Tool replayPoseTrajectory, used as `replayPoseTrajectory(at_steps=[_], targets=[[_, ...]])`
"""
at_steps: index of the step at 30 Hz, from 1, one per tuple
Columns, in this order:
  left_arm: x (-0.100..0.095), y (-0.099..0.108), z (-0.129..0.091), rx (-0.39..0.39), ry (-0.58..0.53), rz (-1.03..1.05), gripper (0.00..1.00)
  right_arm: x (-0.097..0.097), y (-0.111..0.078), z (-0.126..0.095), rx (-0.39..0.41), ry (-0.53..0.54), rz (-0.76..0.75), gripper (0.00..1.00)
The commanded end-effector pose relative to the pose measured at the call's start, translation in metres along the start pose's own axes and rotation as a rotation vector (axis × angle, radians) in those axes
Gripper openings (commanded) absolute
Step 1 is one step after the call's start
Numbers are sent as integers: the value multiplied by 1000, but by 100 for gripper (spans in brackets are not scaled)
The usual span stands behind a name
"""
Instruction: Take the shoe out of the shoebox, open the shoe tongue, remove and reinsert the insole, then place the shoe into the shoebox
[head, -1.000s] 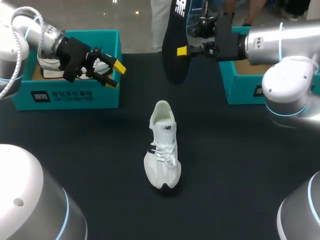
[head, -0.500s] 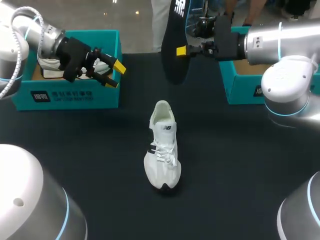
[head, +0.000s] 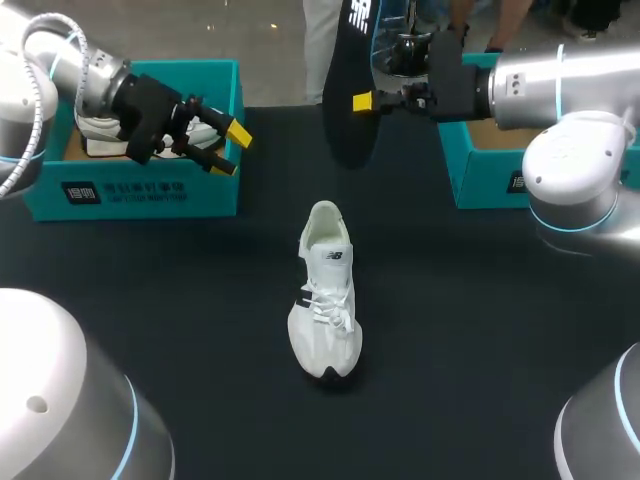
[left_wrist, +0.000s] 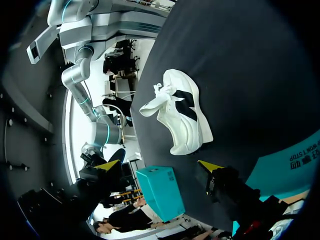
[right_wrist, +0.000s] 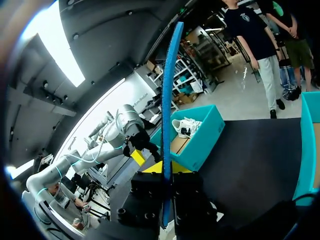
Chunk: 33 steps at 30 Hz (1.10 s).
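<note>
Insole (head: 348, 130) is hanging upright, pinched in the right gripper (head: 358, 102), while the shoe (head: 325, 300) is lying below it, heel opening facing that gripper, toe pointing away.

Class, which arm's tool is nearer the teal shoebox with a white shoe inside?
Left. The left tool hangs over a corner of that teal shoebox; the right tool is across the table, gripping the black insole.
</note>
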<state>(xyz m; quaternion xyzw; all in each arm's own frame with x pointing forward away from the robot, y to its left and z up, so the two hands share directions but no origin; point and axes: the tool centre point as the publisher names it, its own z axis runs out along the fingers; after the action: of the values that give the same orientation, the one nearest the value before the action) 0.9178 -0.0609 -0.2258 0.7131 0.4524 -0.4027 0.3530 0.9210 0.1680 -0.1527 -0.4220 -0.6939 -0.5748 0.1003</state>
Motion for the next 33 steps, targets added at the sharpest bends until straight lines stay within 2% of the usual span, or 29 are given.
replayPoseTrajectory(at_steps=[1, 4, 10, 24, 33], targets=[[0, 0, 0, 1, 2, 1, 100, -3, -5, 4, 11, -5, 7, 0], [0, 0, 0, 1, 2, 1, 100, -9, -21, 10, 11, 0, 8, 0], [0, 0, 0, 1, 2, 1, 100, -17, -40, 21, 16, 1, 0, 0], [0, 0, 0, 1, 2, 1, 100, -27, -61, 53, 43, 38, -29, 0], [0, 0, 0, 1, 2, 1, 100, -27, -62, 54, 42, 42, -26, 0]])
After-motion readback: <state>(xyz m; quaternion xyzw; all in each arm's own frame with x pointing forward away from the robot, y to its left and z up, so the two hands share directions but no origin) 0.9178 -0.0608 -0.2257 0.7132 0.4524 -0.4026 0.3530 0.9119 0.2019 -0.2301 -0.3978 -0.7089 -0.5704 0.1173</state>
